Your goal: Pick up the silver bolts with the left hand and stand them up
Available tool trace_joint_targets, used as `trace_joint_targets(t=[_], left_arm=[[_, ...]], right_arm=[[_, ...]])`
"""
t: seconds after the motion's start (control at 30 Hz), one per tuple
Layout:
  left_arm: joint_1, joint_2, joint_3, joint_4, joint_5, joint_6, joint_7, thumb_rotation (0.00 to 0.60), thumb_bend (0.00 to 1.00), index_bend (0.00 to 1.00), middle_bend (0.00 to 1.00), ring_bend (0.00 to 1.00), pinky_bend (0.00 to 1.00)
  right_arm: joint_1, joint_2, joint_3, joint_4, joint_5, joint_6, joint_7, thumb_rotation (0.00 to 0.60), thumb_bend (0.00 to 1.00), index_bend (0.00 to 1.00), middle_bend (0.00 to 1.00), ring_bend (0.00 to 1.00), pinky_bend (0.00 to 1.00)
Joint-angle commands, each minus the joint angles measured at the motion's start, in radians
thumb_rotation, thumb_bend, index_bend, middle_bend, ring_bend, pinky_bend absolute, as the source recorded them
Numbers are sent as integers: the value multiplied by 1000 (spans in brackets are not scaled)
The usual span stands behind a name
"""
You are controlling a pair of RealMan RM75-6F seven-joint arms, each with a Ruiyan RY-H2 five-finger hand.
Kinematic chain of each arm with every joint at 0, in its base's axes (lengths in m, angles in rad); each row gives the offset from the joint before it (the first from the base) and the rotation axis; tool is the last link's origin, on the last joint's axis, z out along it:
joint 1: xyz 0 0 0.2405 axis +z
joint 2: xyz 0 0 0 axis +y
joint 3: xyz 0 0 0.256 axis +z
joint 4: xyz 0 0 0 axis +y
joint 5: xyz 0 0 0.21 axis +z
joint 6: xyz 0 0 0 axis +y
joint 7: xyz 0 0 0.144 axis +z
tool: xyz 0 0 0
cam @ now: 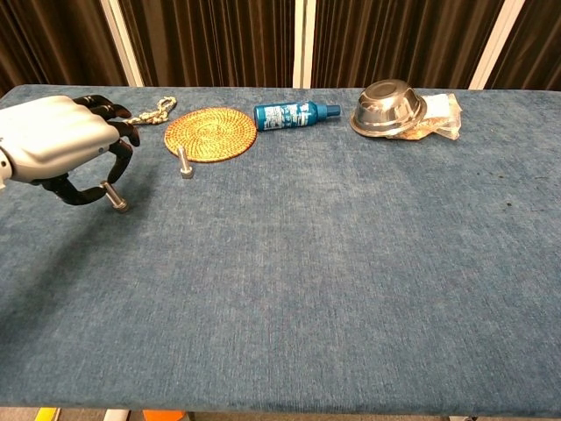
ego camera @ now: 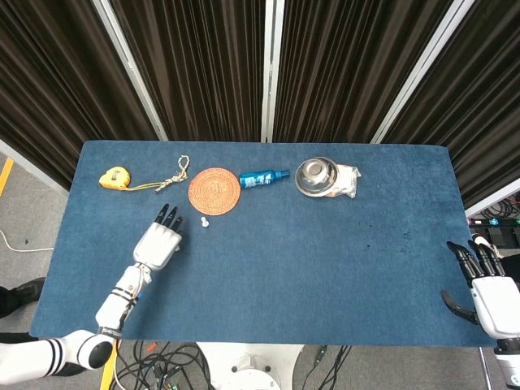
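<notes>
Left hand [cam: 61, 149] pinches bolt [cam: 112, 196] near the table's [cam: 351, 289] left edge.

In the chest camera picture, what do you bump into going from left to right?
left hand holding a bolt → standing bolt → woven mat → blue bottle → metal bowl

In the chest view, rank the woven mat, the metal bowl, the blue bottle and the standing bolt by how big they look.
1. Woven mat
2. Metal bowl
3. Blue bottle
4. Standing bolt, smallest
</notes>
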Motion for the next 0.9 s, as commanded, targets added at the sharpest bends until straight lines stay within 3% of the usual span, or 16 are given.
trace_joint_targets(t=[0.03,0.33,0.53,0.77,0.9], left_arm=[[-1,0,2,-3,0,2,1,600,378,491,173,0,0],[-1,1,8,-11,2,14,-4,600,378,437,171,0,0],[23,14,-8,-47,19,68,-71,600,377,272,167,0,0],[158,97,-114,-107,43,225,-592,600,274,235,167,0,0],[246,205,-122,-101,38,264,-801,600,193,256,167,0,0]], right_arm=[[0,0,0,0,0,0,0,600,217,0,156,0,50],[2,0,2,0,3,-3,0,600,216,0,163,0,50],[6,1,2,-2,2,-10,-1,600,217,0,165,0,50],[22,22,4,-7,14,-43,3,600,217,0,164,0,50],[34,27,15,-1,25,-56,4,600,216,23,163,0,50]])
